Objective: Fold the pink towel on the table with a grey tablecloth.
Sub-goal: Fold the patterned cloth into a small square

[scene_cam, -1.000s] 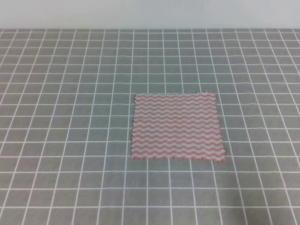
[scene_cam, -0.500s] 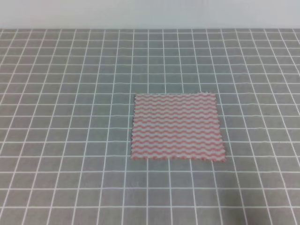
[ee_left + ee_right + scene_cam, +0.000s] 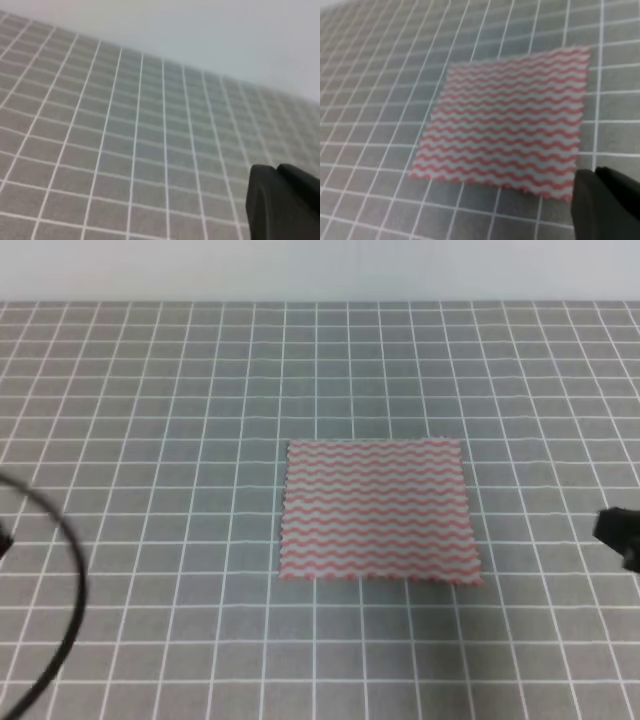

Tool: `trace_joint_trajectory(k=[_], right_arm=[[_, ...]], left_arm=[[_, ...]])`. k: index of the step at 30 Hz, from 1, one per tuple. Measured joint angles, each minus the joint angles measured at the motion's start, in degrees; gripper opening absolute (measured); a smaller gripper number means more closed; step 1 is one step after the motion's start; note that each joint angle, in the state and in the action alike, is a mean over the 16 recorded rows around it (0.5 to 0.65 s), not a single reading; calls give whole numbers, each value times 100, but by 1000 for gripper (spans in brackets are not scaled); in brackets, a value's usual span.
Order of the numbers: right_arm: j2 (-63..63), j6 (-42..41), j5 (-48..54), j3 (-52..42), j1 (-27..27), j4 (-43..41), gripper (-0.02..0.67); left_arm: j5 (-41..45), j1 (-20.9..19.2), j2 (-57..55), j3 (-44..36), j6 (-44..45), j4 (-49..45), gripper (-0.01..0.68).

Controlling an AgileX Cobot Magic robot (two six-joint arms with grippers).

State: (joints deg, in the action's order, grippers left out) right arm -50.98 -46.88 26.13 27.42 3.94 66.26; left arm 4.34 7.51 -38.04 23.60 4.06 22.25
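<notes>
**Towel flat and unfolded, both arms only at the frame edges**

Plainly, the pink towel [image 3: 378, 511] lies spread out in a single layer a little right of centre in the exterior high view, on the table with a grey tablecloth [image 3: 160, 420]. Its wavy pink and white stripes run across it from left to right, its zigzag edges are visible on all four sides, and no corner is lifted or turned over. The near edge sits slightly wider than the far edge in this view.

At the right edge of that frame, level with the towel's lower half, a small dark part of the right gripper [image 3: 620, 535] pokes in, well apart from the cloth. At the lower left a black cable [image 3: 72, 570] curves through the frame over the tablecloth; the left gripper itself does not appear there.

In the right wrist view the towel [image 3: 507, 120] fills the middle of the frame, and a dark, blurred piece of the right gripper [image 3: 607, 202] sits in the lower right corner, just beside the towel's near right corner. Whether its jaws are parted cannot be told; nothing is seen in its grasp.

In the left wrist view only gridded cloth [image 3: 125, 145] shows, with a dark piece of the left gripper [image 3: 282, 202] in the lower right corner; its opening cannot be told either.
</notes>
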Motion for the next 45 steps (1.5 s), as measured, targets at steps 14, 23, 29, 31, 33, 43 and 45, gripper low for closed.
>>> trace_joint_trajectory(k=[14, 23, 29, 31, 33, 43, 45], right_arm=[[-3056, 1599, 969, 2091, 624, -2389, -18], [-4191, 3319, 1112, 2947, 1209, -4165, 28], [-4604, 3628, 1144, 3176, 1277, -4419, 135], [-4701, 3633, 1123, 3201, 1276, -4396, 173], [-4787, 3635, 1083, 3214, 1276, -4365, 211], [-5093, 3592, 876, 3222, 1277, -4198, 294], [-5131, 3549, 848, 3222, 1278, -4136, 296]], left_arm=[[283, 958, -3024, 1692, 918, -18, -3], [207, 1394, -3955, 2150, 1068, -18, -3], [190, 1423, -4101, 2218, 1082, -16, -3], [178, 1424, -4110, 2222, 1087, -16, -3], [171, 1424, -4123, 2225, 1087, -15, -3], [145, 1424, -4148, 2228, 1086, -13, -3], [148, 1424, -4148, 2229, 1085, -13, -3]])
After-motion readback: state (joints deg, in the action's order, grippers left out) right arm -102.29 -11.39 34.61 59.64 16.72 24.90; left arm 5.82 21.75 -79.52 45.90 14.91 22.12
